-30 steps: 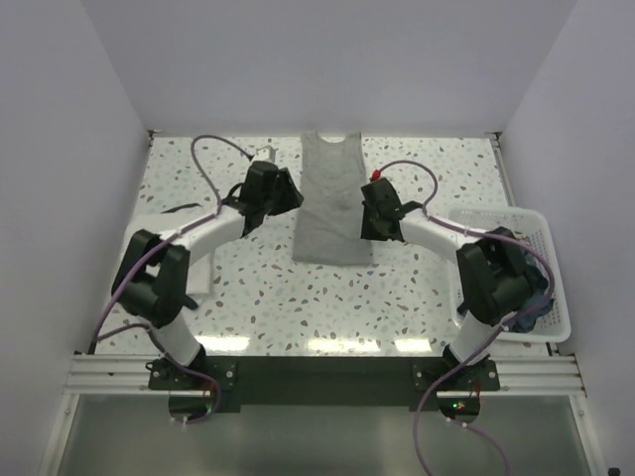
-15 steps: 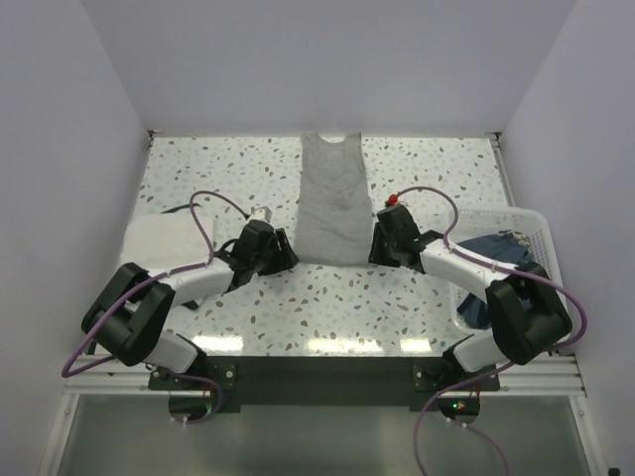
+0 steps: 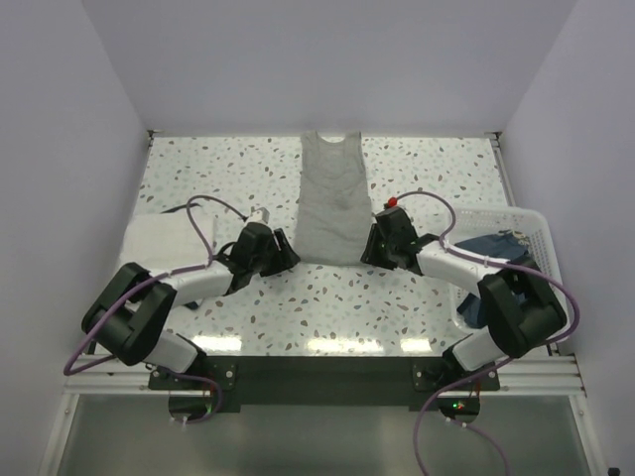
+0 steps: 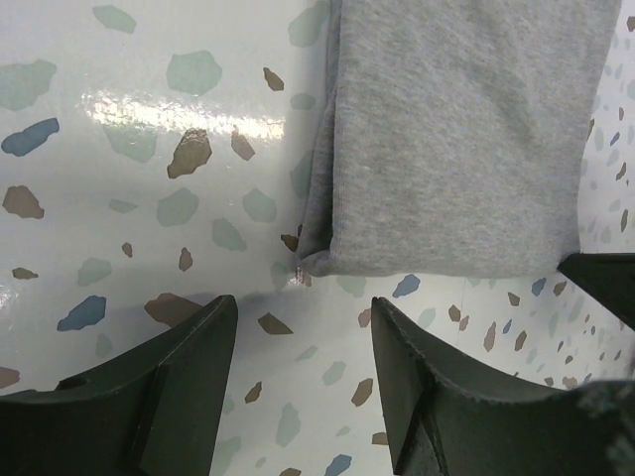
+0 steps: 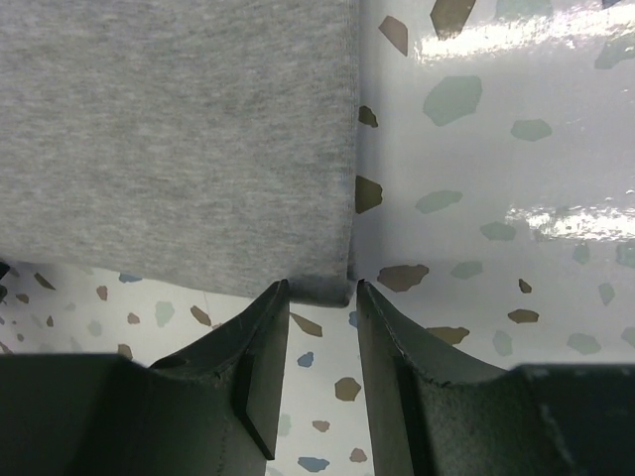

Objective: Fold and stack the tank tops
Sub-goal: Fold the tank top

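Note:
The light grey tank top (image 3: 332, 203) lies flat in the middle of the table, folded into a long narrow strip, neck at the far end. My left gripper (image 3: 282, 251) is open just short of its near left corner (image 4: 319, 260), not touching it; its fingers (image 4: 189, 377) are spread wide. My right gripper (image 3: 374, 248) is open at the near right corner (image 5: 322, 288), and the hem's edge sits between its fingertips (image 5: 270, 307). The white tank top (image 3: 157, 238) lies folded at the left, partly under my left arm.
A white lattice basket (image 3: 531, 226) with dark blue cloth (image 3: 496, 246) in it stands at the right edge. The speckled tabletop (image 3: 317, 297) lies between the shirt's hem and the arm bases. The right gripper's finger (image 4: 607, 280) shows in the left wrist view.
Both grippers have drawn back from beside the middle of the grey tank top to its near hem corners and lowered. In the last half second they shifted only slightly inward.

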